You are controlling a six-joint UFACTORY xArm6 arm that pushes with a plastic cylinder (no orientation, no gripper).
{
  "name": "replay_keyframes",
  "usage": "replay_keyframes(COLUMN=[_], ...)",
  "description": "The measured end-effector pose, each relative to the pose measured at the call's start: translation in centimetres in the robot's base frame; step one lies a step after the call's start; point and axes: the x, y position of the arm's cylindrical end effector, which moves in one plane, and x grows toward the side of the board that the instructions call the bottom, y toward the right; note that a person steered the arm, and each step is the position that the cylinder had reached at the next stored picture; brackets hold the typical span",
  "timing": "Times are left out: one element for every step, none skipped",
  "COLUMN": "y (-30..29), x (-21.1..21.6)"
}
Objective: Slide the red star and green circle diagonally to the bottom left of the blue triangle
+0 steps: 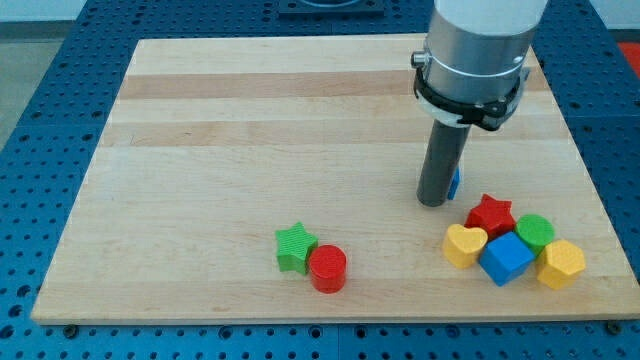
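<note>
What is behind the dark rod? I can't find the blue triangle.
A small sliver of blue shows at the rod's right edge, just above my tip. The rod covers the rest, so its shape cannot be made out. The red star lies to its lower right.

My arm (478, 60) hangs upright from the view's top, my tip (433, 201) on the board.

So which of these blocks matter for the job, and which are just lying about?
Job: red star, green circle, blue triangle mostly hidden behind my tip.
Lying about: yellow heart, blue cube, yellow hexagon, green star, red cylinder.
</note>
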Motion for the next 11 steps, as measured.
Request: replay_keyframes(y=[0.2,3.8,8.8,14.5,17.7,18.9,16.2,14.1,11.5,9.8,8.0], x=[-0.2,-0.6,-0.8,-0.1,4.3,9.1,9.7,7.2,6.9,6.9,6.0])
